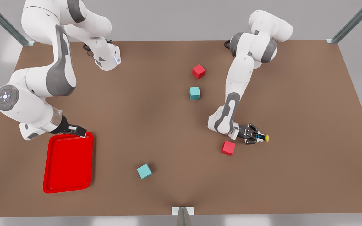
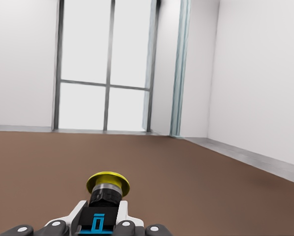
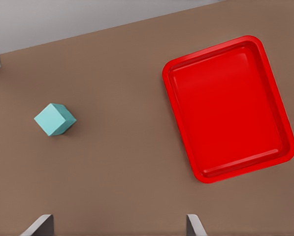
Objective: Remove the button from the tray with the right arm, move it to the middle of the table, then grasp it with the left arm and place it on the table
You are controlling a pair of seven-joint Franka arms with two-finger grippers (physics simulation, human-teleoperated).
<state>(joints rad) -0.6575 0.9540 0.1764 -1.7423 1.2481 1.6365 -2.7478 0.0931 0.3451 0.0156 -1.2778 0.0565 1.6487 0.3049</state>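
Left gripper (image 1: pixel 260 137) jaws pinching button (image 1: pixel 266 137) low over surface (image 1: pixel 294 103): lower level, then release. Right gripper (image 1: pixel 79 130) jaws spread, waiting above empty tray (image 1: pixel 52 175).

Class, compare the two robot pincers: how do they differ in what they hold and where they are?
The left pincer is shut on the button, low over the table beside a red cube. The right pincer is open, holds nothing, and sits at the tray's far edge. Both are black with two fingers.

Tray (image 1: pixel 68 163) front left, button (image 1: pixel 264 137) right.
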